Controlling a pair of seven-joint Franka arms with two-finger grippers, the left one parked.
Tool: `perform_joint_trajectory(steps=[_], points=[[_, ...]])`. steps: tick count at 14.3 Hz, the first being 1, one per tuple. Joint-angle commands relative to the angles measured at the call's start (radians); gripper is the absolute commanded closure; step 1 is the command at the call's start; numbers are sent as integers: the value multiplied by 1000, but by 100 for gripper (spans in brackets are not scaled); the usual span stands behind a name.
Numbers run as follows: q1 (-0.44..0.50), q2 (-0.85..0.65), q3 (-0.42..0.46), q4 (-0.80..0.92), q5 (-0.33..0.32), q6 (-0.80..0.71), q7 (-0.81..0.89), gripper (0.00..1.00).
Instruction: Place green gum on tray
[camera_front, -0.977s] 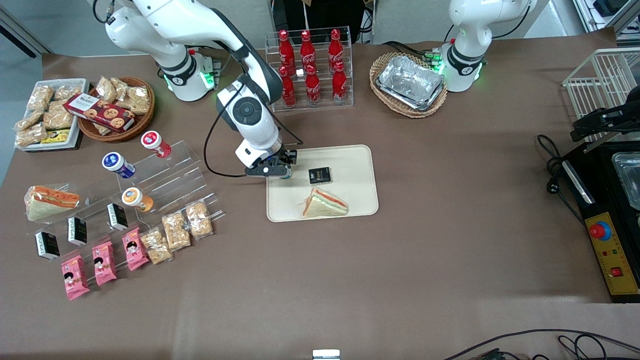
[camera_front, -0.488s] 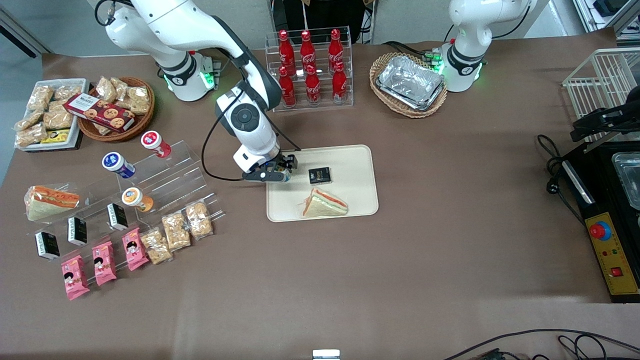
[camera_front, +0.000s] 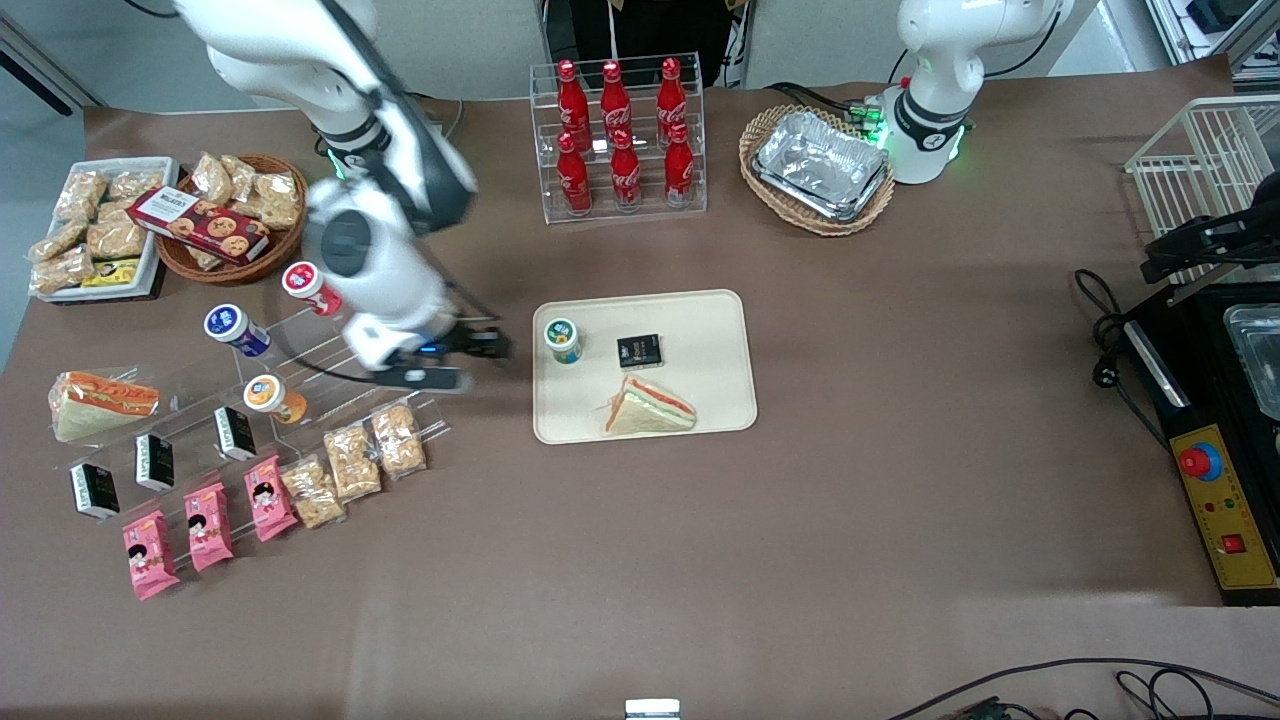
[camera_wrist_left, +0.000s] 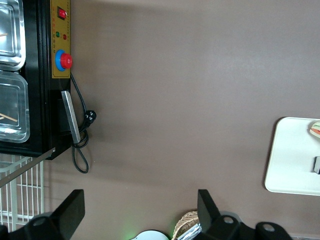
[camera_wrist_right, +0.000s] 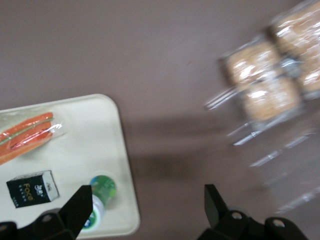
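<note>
Released, green gum (camera_front: 563, 340) stands upright on tray (camera_front: 700, 400); gripper (camera_front: 478, 358) withdrawn, fingers open, empty.

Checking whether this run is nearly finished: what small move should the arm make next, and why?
Probably just keep retreating to rest. The green gum stands upright on the tray beside the black box, and the open gripper is already off the tray, holding nothing.

A small green gum (camera_front: 563, 340) bottle, white with a green-teal label and green-rimmed lid, stands upright on a cream-beige rectangular tray (camera_front: 706, 400) with rounded corners. It sits near the tray's nine o'clock edge, toward the working arm's end.

The gripper (camera_front: 480, 345) is off the tray, above the table.
</note>
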Motion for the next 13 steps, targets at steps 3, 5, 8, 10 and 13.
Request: perform_joint_trajectory(steps=[3,5,8,10,13], points=[[-231,-133,8,128,11,-306,-269,0],[-306,-133,8,213,11,-405,-336,0],[-390,-111,8,351,-5,-529,-400,0],[-401,-85,8,441,-57,-592,-416,0],[-429,-58,8,544,-64,-669,-414,0]])
